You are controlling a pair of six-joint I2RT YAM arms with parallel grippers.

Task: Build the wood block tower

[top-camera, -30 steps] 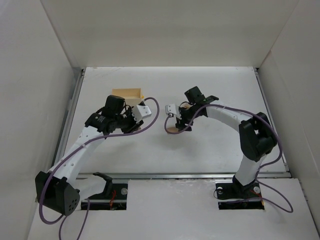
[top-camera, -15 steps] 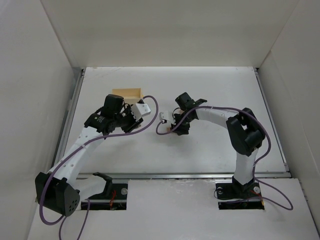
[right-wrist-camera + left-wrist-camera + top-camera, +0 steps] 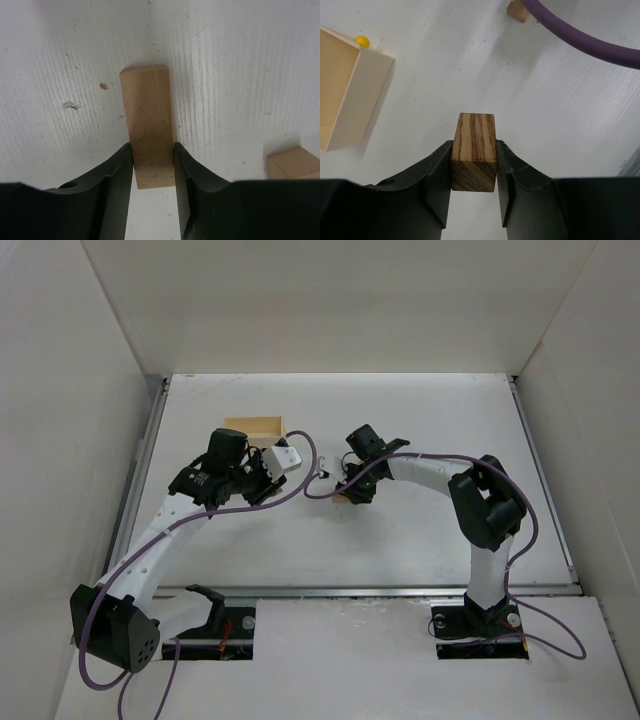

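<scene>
Two arms reach in from the near edge of the white tabletop, and only the right one has changed in the last second. It turned a little and came down, and its jaws went from about half open to closed. The right tool now pinches a pale tan flat wooden block by its long sides, and the block looks to be lying flat on the tabletop. That probably completes the pick-up of the next piece, so lifting and placing it should come next.

The left tool has not moved. It stays clamped on a striped brown wooden block, held clear above the surface.

No wood block tower stands in any view yet. Its pieces are apart, one in each tool, with a second tan block just to the right of the gripped one.

The overhead view shows only a speck of tan under the right tool, so it cannot confirm the grip. The right wrist view shows both fingers against the block. The left wrist view shows the grain of its block, a purple cable crossing above, and a bit of tan wood at the top edge.

Farthest back, behind the left tool, sits a pale yellow rectangular wooden box. Only the left wrist view picks out the small yellow bead at its corner.
</scene>
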